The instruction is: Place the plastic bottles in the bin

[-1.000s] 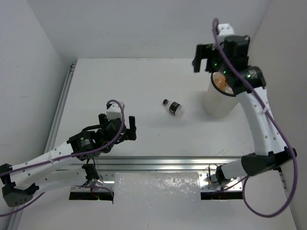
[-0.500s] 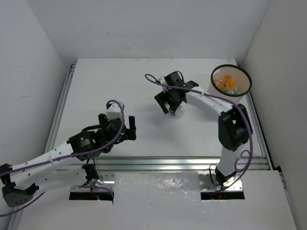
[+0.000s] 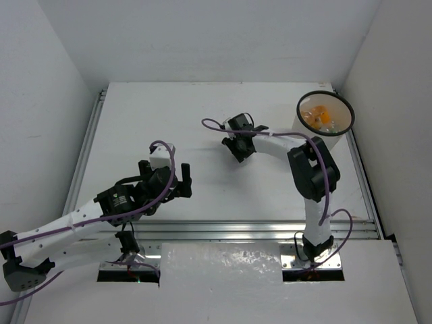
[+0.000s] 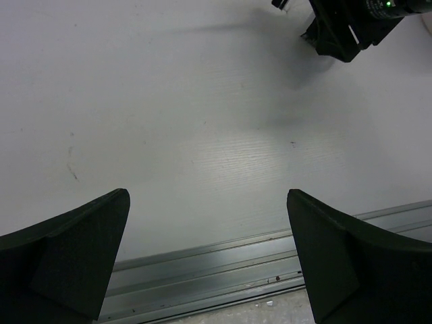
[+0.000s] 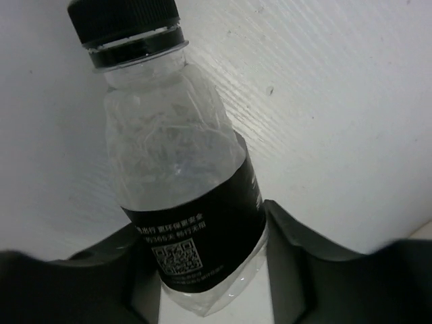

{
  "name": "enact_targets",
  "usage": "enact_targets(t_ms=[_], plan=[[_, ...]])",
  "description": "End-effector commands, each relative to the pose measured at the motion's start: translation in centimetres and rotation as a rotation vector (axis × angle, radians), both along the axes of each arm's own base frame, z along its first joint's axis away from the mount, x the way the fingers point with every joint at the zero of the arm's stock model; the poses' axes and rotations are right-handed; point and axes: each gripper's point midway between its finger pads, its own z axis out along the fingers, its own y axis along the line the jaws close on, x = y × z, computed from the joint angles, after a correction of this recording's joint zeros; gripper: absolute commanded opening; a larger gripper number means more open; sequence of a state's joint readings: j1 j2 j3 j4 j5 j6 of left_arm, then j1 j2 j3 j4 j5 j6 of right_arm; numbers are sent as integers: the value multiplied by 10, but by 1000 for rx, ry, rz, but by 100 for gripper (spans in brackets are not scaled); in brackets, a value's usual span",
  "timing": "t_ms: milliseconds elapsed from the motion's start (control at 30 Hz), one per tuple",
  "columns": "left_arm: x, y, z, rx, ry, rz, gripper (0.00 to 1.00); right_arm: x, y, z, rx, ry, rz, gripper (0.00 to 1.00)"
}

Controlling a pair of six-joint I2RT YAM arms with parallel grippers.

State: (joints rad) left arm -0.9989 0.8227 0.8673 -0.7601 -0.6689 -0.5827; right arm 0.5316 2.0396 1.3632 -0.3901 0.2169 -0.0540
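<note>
The bottle (image 5: 169, 155), clear with a black cap, looks light, thin-walled and easily crushed. It lies mid-table, well apart from the bin (image 3: 297, 129), and its labelled lower body seems the firmest place to hold. The right gripper (image 3: 239, 144) has closed on exactly that band, arm stretched out low with the wrist tipped down. The left gripper (image 3: 165, 177) hovers near the front rail (image 4: 223, 270), spread wide and holding nothing.
</note>
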Motion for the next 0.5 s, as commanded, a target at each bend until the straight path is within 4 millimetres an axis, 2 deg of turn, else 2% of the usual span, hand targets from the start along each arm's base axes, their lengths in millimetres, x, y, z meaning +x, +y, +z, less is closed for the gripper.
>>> enact_targets(t_ms=[0,33,100,133,167,200,233,267,300,333,400,433,467], plan=[[4,0,7,-24,-26,6,100,18,12,47,108,-147,-18,25],[4,-1,7,-25,-26,5,100,17,16,73,154,-181,-20,23],[4,1,8,-26,-28,9,100,10,22,107,243,-208,-49,23],[4,1,8,-29,-29,10,100,7,20,148,297,-280,-52,24],[4,1,8,-29,-30,13,100,6,15,170,322,-318,-72,24],[4,2,9,-30,-32,16,100,0,4,183,329,-314,-111,25],[4,2,9,-32,-31,17,100,8,-17,213,327,-368,-181,25],[4,3,10,-36,-35,22,100,7,-35,232,322,-386,-231,26],[4,4,10,-33,-35,23,100,7,-66,248,303,-384,-319,26],[4,5,11,-39,-37,28,100,4,-83,262,306,-404,-359,27],[4,7,12,-41,-41,36,100,0,-116,275,308,-410,-442,28],[4,7,13,-45,-43,39,100,-4,-148,280,293,-403,-519,28],[4,8,13,-46,-45,42,100,-8,-163,283,289,-399,-550,28]])
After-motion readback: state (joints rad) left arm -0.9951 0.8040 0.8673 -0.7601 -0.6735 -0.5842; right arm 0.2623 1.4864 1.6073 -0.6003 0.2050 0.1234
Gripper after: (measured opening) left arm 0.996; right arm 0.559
